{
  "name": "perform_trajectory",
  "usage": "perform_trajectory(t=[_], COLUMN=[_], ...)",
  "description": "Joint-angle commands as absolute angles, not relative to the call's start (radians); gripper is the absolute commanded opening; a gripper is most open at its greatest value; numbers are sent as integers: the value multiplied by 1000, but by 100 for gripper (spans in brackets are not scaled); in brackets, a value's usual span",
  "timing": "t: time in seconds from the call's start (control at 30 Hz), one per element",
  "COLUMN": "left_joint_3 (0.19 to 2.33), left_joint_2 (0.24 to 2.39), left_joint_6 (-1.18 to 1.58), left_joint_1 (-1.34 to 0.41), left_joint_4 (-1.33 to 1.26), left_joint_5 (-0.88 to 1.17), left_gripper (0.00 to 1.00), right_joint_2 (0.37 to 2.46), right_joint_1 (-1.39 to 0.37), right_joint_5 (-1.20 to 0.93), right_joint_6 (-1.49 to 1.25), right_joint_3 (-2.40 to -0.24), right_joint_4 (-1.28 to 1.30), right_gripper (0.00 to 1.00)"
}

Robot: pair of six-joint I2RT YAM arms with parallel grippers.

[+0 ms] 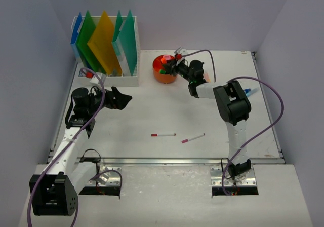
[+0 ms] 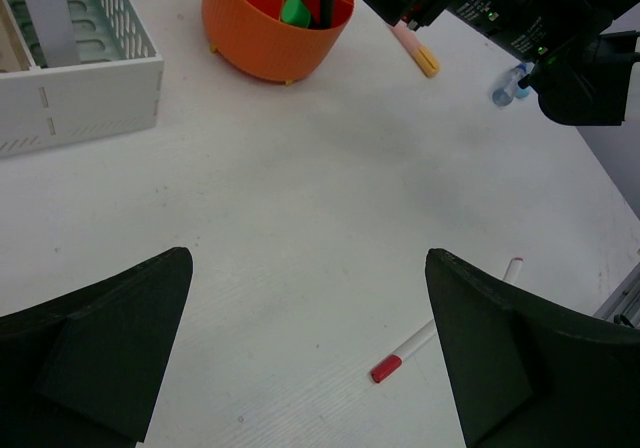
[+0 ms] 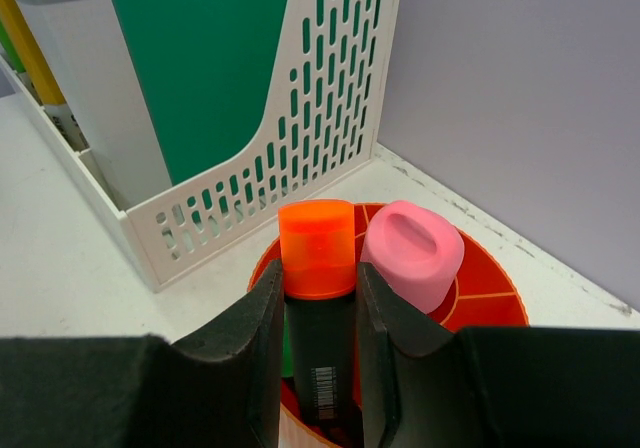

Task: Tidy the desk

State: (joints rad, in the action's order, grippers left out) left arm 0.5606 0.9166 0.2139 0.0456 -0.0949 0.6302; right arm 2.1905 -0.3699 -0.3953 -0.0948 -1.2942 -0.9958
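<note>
The white desk (image 1: 147,113) holds an orange pen cup (image 1: 163,71) at the back middle. My right gripper (image 1: 176,65) is over the cup. In the right wrist view it (image 3: 318,313) is shut on a black highlighter with an orange cap (image 3: 318,250), held upright inside the cup (image 3: 492,290) beside a pink highlighter (image 3: 412,253). My left gripper (image 1: 124,99) is open and empty above the desk's left middle; its wrist view (image 2: 310,353) shows a red-capped pen (image 2: 428,339) near its right finger. Two pens (image 1: 163,134) (image 1: 193,138) lie near the front.
A white slotted file rack (image 1: 109,77) with coloured folders stands at the back left, next to the cup. A pink and orange marker (image 2: 416,51) and a blue item (image 1: 248,91) lie at the right, by the right arm (image 1: 232,103). Lavender walls enclose the desk.
</note>
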Motion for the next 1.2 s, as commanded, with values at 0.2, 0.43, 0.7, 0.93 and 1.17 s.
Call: perform_trajectory(t=[0.2, 0.43, 0.7, 0.93, 1.17], left_joint_3=[577, 592, 604, 644, 646], left_joint_2=[912, 876, 812, 828, 807], left_joint_6=[192, 207, 146, 98, 100], left_joint_1=[57, 57, 57, 57, 57], left_joint_4=[-147, -130, -21, 120, 140], left_joint_5=[626, 646, 650, 641, 614], left_gripper=[100, 100, 100, 100, 100], right_joint_2=[2143, 1965, 1792, 1800, 1856], right_joint_1=[-352, -350, -386, -567, -757], right_joint_5=[-479, -575, -784, -475, -283], right_joint_6=[-75, -7, 387, 645, 539], right_joint_3=[-1265, -1175, -1383, -1441, -1420], right_joint_4=[-1114, -1008, 92, 606, 777], right_gripper=[56, 68, 54, 44, 40])
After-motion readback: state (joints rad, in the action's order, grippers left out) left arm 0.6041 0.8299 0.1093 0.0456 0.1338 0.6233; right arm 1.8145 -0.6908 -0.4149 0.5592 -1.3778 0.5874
